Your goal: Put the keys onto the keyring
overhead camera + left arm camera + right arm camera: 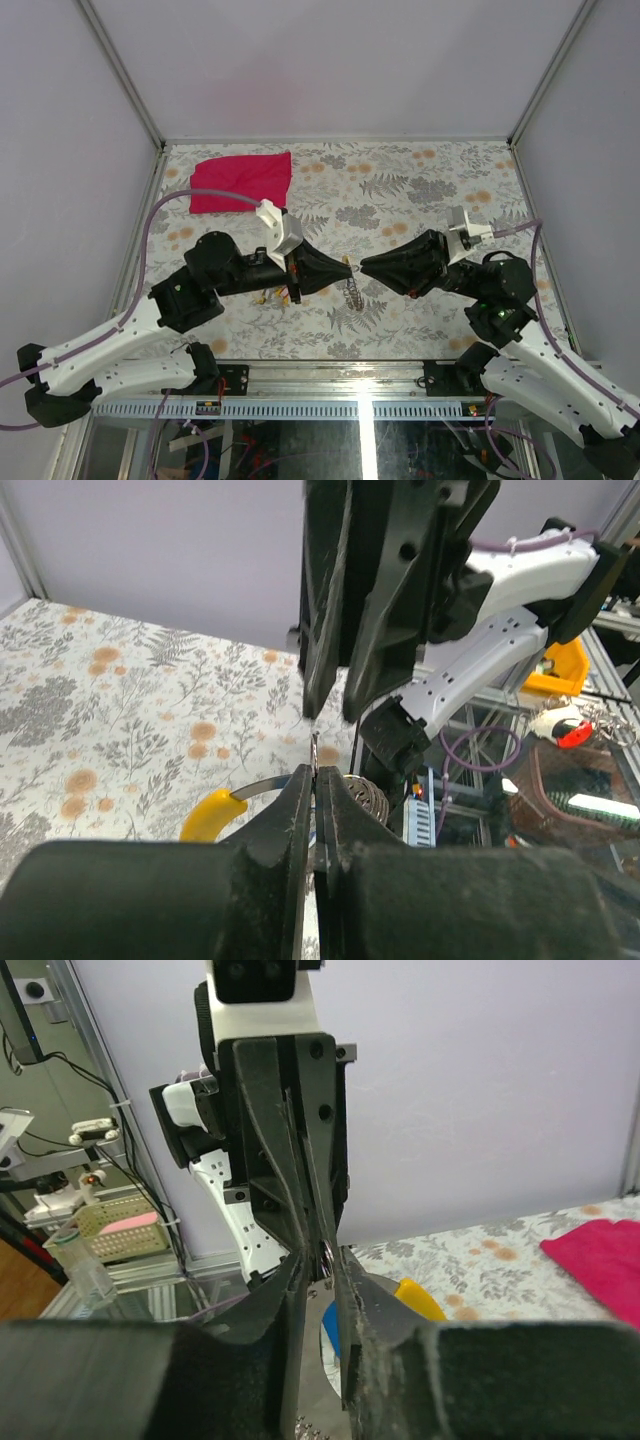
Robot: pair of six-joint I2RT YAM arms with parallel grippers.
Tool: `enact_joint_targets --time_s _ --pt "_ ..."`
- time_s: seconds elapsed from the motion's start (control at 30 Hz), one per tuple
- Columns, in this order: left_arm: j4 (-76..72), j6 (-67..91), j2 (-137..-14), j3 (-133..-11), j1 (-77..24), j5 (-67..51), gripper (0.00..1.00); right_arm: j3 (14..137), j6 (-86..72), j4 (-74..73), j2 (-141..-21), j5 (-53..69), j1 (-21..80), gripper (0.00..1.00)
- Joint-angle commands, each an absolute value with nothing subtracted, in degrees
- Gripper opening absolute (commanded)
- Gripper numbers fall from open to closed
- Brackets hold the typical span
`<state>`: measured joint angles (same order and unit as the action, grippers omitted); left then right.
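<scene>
Left tool (341, 266) is pressed shut on keyring (352, 290) over tabletop (430, 200) centre, right tool (363, 265) slightly spread at its 3 o'clock, keys (274, 296) at 8; the pinch wants a firm, edge-on hold before right grips the ring again.

Rumpled red fabric cloth (241, 181) is lying at far-left corner of floral-patterned bench (420, 190) | pale slotted plastic basket (110, 1228) is sitting off the bench, in background

The left arm (120, 345) and right arm (545, 365) reach inward, their tips almost meeting nose to nose. The left end effector (343, 265) is pinched closed; the right end effector (364, 264) seems slightly parted.
</scene>
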<state>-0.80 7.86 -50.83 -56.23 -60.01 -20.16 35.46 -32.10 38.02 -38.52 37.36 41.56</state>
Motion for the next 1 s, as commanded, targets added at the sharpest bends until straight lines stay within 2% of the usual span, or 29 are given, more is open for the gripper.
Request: enact_joint_targets --time_s 0.0,0.23,0.33,0.67,0.97 --pt "10.5 1.4 -51.0 -63.0 -60.3 -20.5 0.0 41.9 -24.1 30.0 -35.3 37.3 41.4 0.26" --pt "28.1 -7.5 -56.4 -73.4 -60.3 -20.7 0.0 46.3 -12.5 12.5 -33.7 38.1 41.3 0.38" --pt "35.1 -11.4 -59.9 -78.5 -60.3 -21.2 0.0 46.8 -7.9 8.4 -33.1 39.1 41.4 0.41" --pt "54.4 -19.3 -70.7 -92.3 -65.8 -10.7 0.0 46.0 2.5 2.7 -33.0 43.4 41.3 0.37" --pt "55.9 -20.4 -71.4 -94.7 -68.7 -8.6 0.0 47.0 1.1 4.7 -39.3 51.2 41.4 0.33"
